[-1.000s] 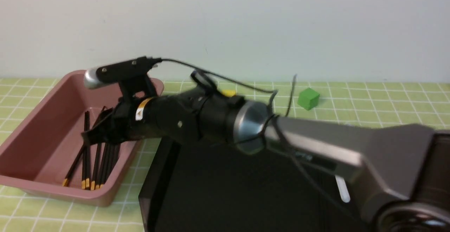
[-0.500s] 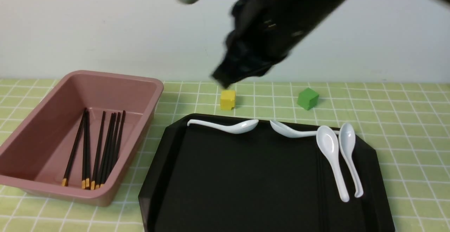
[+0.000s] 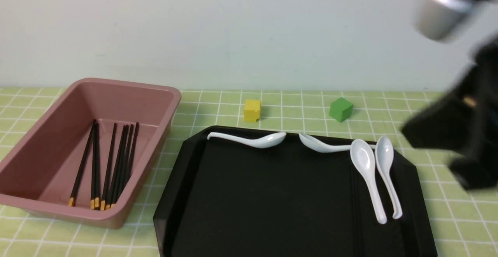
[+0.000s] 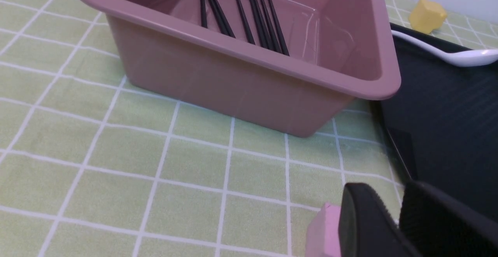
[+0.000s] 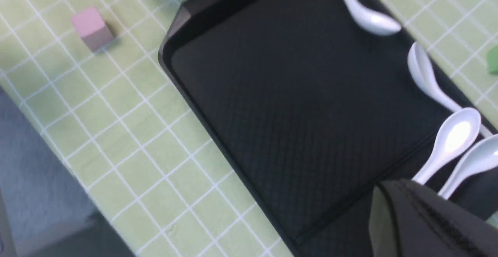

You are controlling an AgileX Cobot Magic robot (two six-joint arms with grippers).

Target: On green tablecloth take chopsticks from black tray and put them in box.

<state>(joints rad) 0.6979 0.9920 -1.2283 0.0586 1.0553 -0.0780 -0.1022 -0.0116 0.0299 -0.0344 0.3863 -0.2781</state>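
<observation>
Nearest the robot, the left claw [image 4: 393,206] sits low over the green tablecloth [image 4: 194,163], jaws a little apart and empty, with a small pink cube [image 4: 322,229] just beside it. Just beyond that claw stands the box [image 4: 249,78], and the chopsticks [image 3: 109,167] lie side by side on its floor. A second ago the right arm stretched across the counter with its claw down among them. Now the right claw [image 5: 412,218] has swung back over the tray's right edge, jaws together and gripping nothing. To its left the black tray [image 3: 272,202] carries only four white spoons [image 3: 363,157], so the task looks finished and nothing stands in the way of parking the arms. Farther off, past the tray, a yellow cube [image 3: 252,110] and a green cube [image 3: 341,109] sit well clear of both claws.
</observation>
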